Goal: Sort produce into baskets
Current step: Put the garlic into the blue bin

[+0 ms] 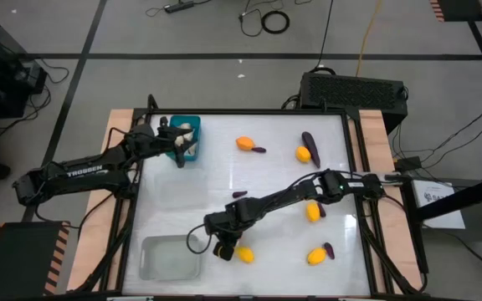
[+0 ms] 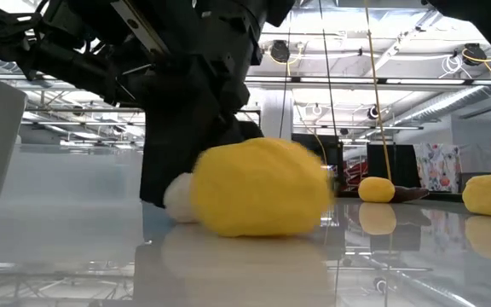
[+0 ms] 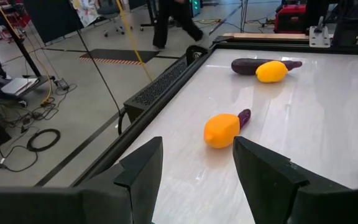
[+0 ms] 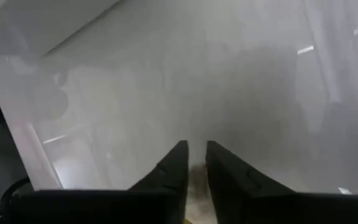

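Observation:
My right gripper (image 1: 223, 247) is low over the table's near middle, shut on a whitish garlic-like bulb (image 2: 180, 199), right beside a yellow lemon (image 1: 243, 253) that also shows in the low view (image 2: 262, 188). The pale translucent bin (image 1: 170, 257) stands on the table just left of it. My left gripper (image 1: 180, 150) is open and empty over the teal bin (image 1: 187, 134), which holds whitish pieces (image 1: 186, 127). Its open fingers show in the left wrist view (image 3: 197, 162). My right gripper pinches the whitish bulb (image 4: 196, 177) between its two fingers (image 4: 174, 163), which come from above and point down. Only a beige sliver of the bulb shows between them. In the low view the bulb sits at table height; I cannot tell whether it rests on the table.
Lemons and slim purple eggplants lie scattered: a lemon (image 1: 245, 143) with an eggplant (image 1: 258, 150), a lemon (image 1: 303, 154) by an eggplant (image 1: 310, 144), two more lemons each with an eggplant, and an eggplant (image 1: 239, 194). A black box (image 1: 354, 90) sits beyond the far edge.

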You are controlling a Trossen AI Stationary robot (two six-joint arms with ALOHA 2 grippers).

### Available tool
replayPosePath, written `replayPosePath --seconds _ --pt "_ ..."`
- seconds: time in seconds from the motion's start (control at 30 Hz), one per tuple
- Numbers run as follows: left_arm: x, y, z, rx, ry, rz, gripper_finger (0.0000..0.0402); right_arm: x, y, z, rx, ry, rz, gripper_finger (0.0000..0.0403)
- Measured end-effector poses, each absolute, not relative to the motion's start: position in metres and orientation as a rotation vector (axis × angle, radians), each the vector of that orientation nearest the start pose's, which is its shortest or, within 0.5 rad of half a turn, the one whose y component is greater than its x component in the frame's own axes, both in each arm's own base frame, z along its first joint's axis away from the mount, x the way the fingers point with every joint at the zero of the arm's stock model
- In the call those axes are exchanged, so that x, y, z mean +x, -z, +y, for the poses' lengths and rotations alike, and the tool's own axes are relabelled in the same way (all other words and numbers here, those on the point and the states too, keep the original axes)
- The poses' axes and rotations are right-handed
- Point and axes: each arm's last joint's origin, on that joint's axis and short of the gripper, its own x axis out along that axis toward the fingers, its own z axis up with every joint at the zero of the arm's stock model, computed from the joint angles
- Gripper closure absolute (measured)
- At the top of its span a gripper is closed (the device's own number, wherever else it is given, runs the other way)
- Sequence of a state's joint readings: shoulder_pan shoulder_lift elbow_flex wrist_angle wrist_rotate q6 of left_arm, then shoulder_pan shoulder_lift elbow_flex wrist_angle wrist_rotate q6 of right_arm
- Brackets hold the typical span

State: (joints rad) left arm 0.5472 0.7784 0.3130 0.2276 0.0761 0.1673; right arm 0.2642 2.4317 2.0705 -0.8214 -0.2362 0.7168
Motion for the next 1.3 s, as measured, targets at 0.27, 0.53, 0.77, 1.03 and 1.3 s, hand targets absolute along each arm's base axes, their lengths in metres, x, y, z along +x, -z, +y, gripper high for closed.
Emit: replayPosePath --seconds 0.27,0.53,0.77,1.03,1.3 --pt "0.148 -0.21 0.088 0.094 -0.449 0.268 0.0198 0.493 -0.157 0.121 0.565 -0.015 1.279 0.04" --pt "0.148 -0.21 0.088 0.094 -0.449 0.268 0.0198 0.496 -0.157 0.107 0.592 -0.037 1.283 0.0399" --pt "0.148 -0.21 0.088 0.094 -0.449 0.268 0.0198 0.497 -0.158 0.099 0.706 -0.019 1.305 0.0399" --pt "0.148 -0.21 0.088 0.093 -0.449 0.268 0.0198 0.496 -0.163 0.098 0.781 0.025 1.321 0.0377" --pt "0.148 -0.21 0.088 0.092 -0.449 0.27 0.0198 0.485 -0.223 0.103 0.686 0.155 1.305 0.0333"
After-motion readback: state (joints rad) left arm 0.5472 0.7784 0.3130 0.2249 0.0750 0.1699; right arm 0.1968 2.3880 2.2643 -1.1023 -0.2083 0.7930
